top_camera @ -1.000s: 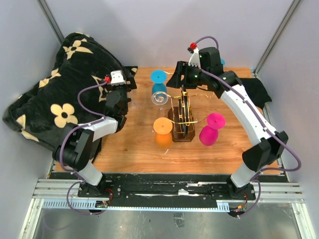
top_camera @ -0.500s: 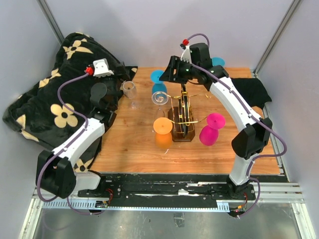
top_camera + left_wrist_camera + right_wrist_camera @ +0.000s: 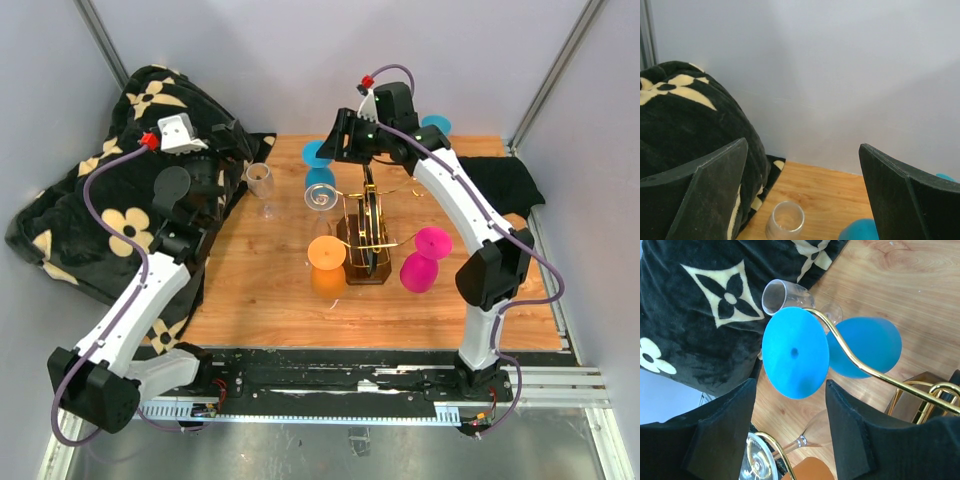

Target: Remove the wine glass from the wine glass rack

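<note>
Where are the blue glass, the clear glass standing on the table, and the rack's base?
Blue glass (image 3: 795, 352): right wrist view, centre of its foot.
Clear glass (image 3: 785, 218): left wrist view, its mouth.
Rack base (image 3: 379, 273): top view, near right corner.

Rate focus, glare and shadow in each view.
Top external: even light, sharp, soft shadows on the table. Left wrist: evenly shaded wall, clear glass slightly soft, left end effector fingers dark. Right wrist: blue wine glass crisp, no glare; right end effector fingers dark, featureless.
</note>
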Available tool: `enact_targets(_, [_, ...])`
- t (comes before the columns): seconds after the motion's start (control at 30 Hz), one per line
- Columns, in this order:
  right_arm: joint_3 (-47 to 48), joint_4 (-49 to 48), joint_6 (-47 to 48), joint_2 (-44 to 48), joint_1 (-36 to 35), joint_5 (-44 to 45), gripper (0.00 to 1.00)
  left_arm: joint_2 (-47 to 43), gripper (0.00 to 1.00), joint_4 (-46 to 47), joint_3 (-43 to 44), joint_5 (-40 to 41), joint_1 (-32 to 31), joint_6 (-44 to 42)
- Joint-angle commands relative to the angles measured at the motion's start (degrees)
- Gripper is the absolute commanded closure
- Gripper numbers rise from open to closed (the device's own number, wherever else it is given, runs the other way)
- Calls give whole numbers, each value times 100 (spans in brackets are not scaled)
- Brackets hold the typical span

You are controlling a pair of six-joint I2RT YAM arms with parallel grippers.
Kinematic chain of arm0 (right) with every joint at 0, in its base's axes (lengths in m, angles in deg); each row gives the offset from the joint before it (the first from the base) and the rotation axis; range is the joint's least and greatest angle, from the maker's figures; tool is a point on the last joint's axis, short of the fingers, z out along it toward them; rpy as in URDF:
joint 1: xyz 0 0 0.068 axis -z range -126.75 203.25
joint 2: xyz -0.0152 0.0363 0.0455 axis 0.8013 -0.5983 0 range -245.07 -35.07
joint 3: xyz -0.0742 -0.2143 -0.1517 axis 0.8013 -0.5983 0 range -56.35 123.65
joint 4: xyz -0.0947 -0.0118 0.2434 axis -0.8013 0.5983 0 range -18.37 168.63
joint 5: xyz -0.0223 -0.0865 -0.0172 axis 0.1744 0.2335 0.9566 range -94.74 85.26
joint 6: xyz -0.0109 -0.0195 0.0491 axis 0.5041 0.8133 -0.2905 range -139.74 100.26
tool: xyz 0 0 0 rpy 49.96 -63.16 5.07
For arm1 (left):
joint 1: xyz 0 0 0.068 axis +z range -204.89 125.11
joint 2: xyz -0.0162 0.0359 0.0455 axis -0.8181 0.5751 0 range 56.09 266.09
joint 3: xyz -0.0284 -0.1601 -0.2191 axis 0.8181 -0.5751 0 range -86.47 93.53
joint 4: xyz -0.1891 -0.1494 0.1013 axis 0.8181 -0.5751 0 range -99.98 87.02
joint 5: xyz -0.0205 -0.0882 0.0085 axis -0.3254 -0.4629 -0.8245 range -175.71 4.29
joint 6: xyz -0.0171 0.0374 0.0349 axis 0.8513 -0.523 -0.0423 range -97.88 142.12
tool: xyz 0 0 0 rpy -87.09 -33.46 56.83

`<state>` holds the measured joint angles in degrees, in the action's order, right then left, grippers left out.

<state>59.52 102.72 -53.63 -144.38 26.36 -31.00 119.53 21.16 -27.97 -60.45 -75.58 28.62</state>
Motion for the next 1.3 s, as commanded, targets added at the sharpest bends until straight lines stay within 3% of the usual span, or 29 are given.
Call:
enact_targets(0.0, [221, 101, -192, -248, 79, 104, 43, -312, 0, -365, 207, -114, 17, 194])
enact_targets(0.13, [291, -10, -354, -382, 80, -16, 51, -369, 0, -845, 428, -74, 19, 359])
enact_targets(0.33, [27, -334, -507, -363, 79, -123, 85, -478, 0, -1028, 513, -192, 12, 323])
enact_targets(0.47, [-223, -607, -666, -33, 107, -104, 99, -566, 0, -1011, 518, -262, 17, 308])
enact_targets(0.83, [-301, -1240, -1391, 43, 445, -553, 99, -666, 0, -1049, 417, -428, 20, 377])
enact_targets(1.27, [-450, -2802, -2459, -383, 712, -1000, 99, -841, 0, -1067, 425, -536, 17, 343])
